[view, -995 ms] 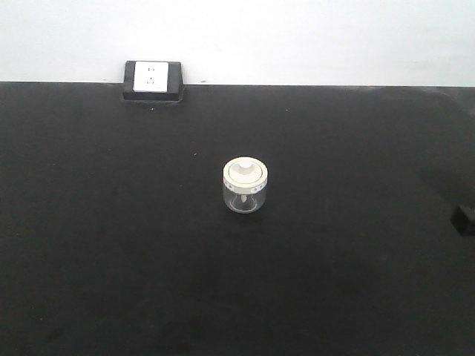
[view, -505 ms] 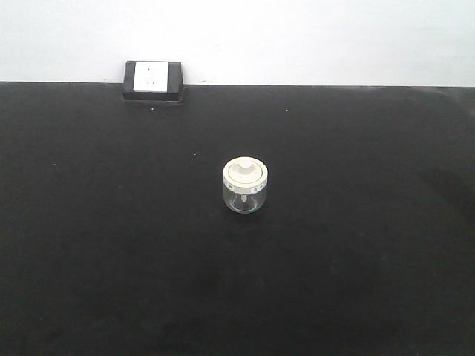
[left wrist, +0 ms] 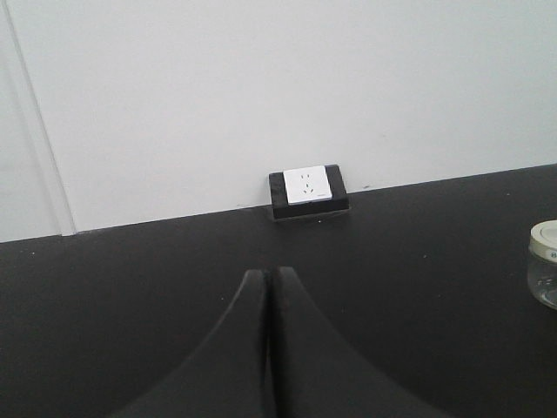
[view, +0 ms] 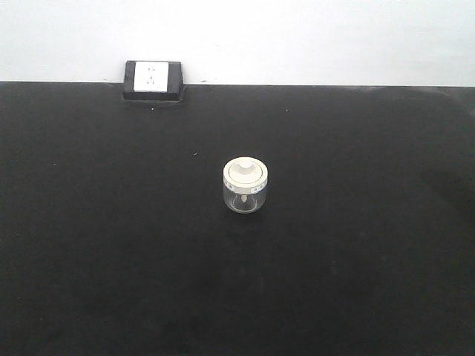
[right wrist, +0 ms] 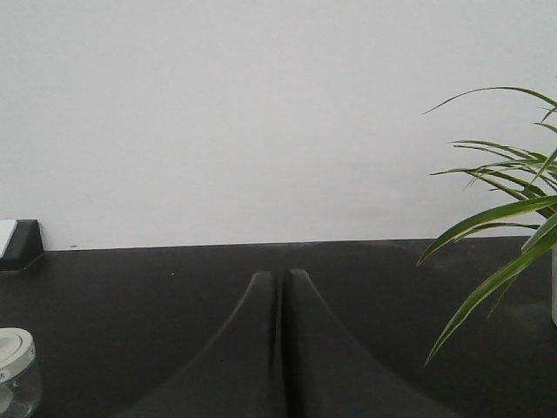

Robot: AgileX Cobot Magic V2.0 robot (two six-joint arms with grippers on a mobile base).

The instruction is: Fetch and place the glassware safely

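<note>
The glassware [view: 245, 185], a small clear jar with a cream-white knobbed lid, stands upright near the middle of the black table [view: 111, 245]. It shows at the right edge of the left wrist view as the glassware [left wrist: 545, 274] and at the lower left corner of the right wrist view as the glassware [right wrist: 16, 370]. My left gripper [left wrist: 267, 274] is shut with nothing in it, well to the jar's left. My right gripper [right wrist: 280, 277] is shut and empty too, well to the jar's right. Neither gripper shows in the front view.
A white wall socket in a black frame [view: 153, 79] sits at the table's back edge, left of centre. A green plant [right wrist: 509, 235] reaches in beside the right gripper. A white wall [view: 297, 37] runs behind the table.
A dark part at the front view's right edge two seconds ago has gone out of view. The jar has not moved.
</note>
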